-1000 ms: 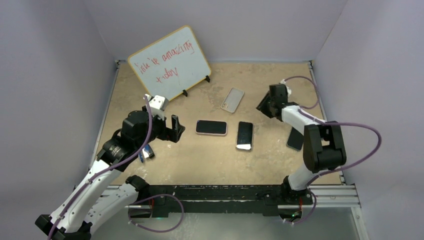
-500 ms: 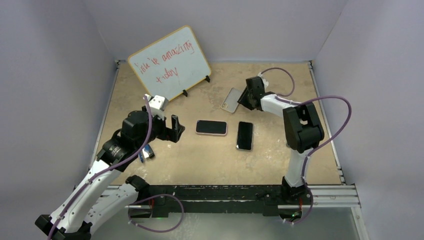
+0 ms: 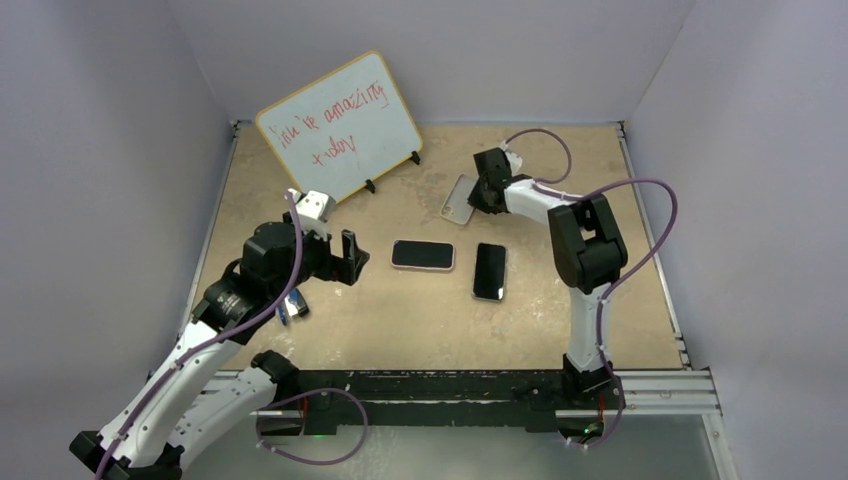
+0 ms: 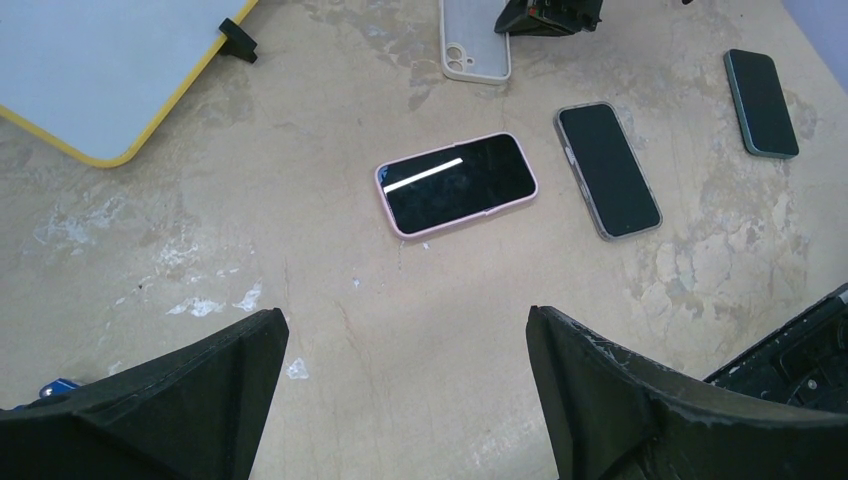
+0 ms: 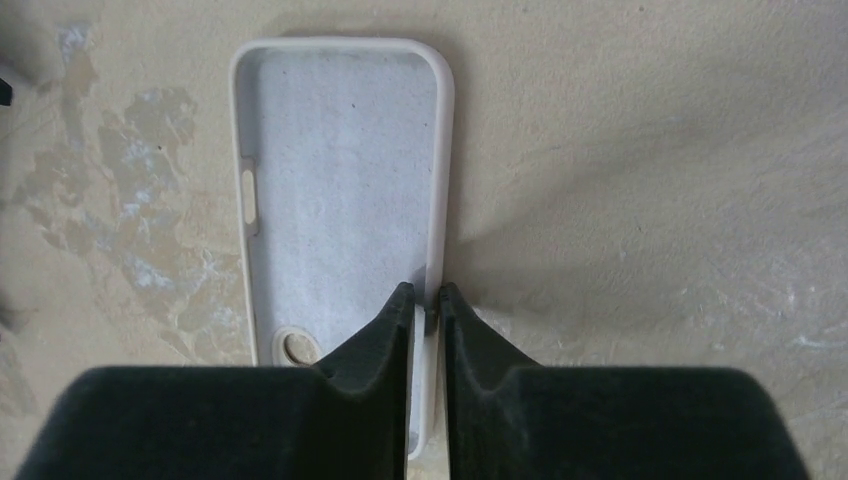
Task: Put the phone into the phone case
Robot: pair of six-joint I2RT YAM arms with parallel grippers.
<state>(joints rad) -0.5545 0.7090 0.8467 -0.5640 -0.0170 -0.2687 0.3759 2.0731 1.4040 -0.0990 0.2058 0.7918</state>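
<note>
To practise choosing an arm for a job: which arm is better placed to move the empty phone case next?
Right. The right gripper pinches the side wall of the empty case. The left gripper hangs open at the near left, apart from the case and closer to the pink-cased phone.

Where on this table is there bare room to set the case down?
Bare: the near strip between the pink-cased phone, the grey-edged phone and the table's near edge; also the far right corner beyond the right end effector. Crowded: the centre, around the empty case and those phones.
</note>
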